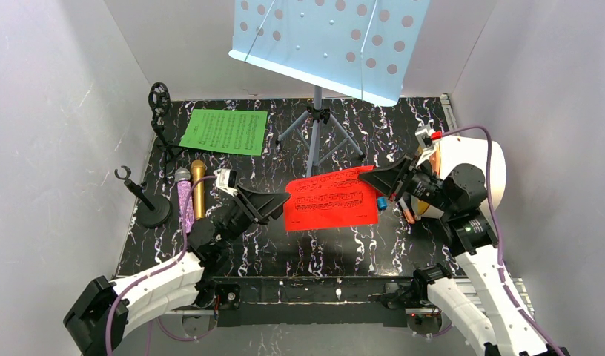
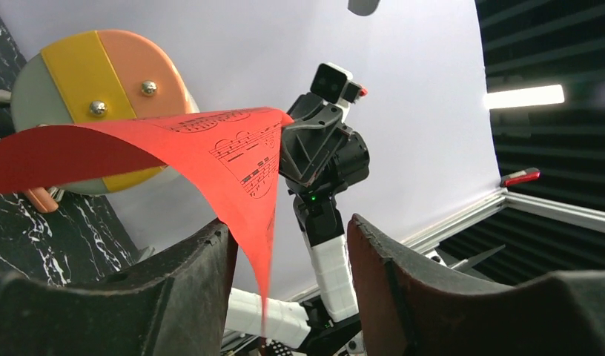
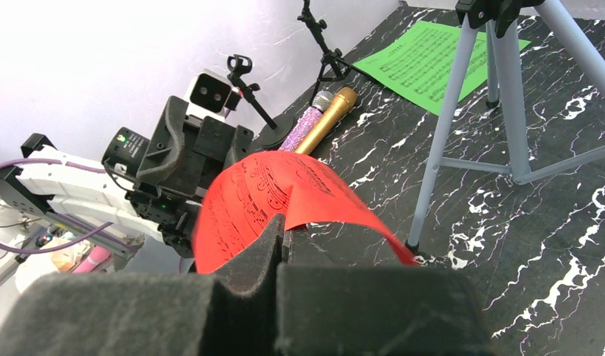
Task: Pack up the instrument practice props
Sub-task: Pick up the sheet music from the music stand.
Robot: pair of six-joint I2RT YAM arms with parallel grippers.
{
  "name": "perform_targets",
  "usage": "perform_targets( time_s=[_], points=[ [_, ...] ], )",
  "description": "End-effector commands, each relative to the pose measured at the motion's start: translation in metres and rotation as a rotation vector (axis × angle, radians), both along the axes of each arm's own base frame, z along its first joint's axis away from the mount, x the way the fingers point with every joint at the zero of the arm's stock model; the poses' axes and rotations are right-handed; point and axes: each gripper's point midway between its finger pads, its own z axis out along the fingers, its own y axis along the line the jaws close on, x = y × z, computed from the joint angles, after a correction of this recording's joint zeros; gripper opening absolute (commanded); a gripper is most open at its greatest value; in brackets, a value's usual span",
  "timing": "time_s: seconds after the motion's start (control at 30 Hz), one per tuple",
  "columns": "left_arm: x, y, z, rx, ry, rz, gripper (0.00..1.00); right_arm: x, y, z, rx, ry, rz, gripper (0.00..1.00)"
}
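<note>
Red score sheet (image 1: 329,200) is recorded at table centre, bowed up into an arch, with black staves printed on its upper face. Its right edge is pinched between the pressed-together fingers of the right gripper (image 3: 282,226). The left gripper (image 2: 288,222) jaws are spread, and the sheet's left edge hangs between them. The tripod legs (image 1: 318,137) stand just behind the sheet. Gold microphone (image 1: 198,189) and purple glitter microphone (image 1: 184,202) lie side by side by the left arm. Bare table (image 1: 322,248) is seen nearside.
</note>
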Motion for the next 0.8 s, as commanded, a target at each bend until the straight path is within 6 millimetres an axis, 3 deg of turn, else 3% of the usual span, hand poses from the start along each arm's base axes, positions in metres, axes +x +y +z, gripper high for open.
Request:
perform_targets(
  time_s=[0.0, 0.23, 0.63, 0.77],
  points=[
    [0.004, 0.009, 0.008, -0.075, 0.038, 0.021, 0.55, 0.000, -0.001, 0.015, 0.016, -0.065, -0.008, 0.01],
    [0.000, 0.013, 0.025, -0.125, 0.019, 0.009, 0.56, 0.005, -0.002, 0.017, 0.036, -0.068, -0.039, 0.01],
    [-0.004, 0.020, 0.051, -0.266, 0.060, -0.054, 0.55, -0.003, 0.007, 0.018, 0.075, -0.131, 0.055, 0.01],
    [-0.001, 0.017, 0.050, -0.267, 0.080, -0.063, 0.53, -0.003, 0.008, 0.019, 0.065, -0.150, 0.069, 0.01]
  ],
)
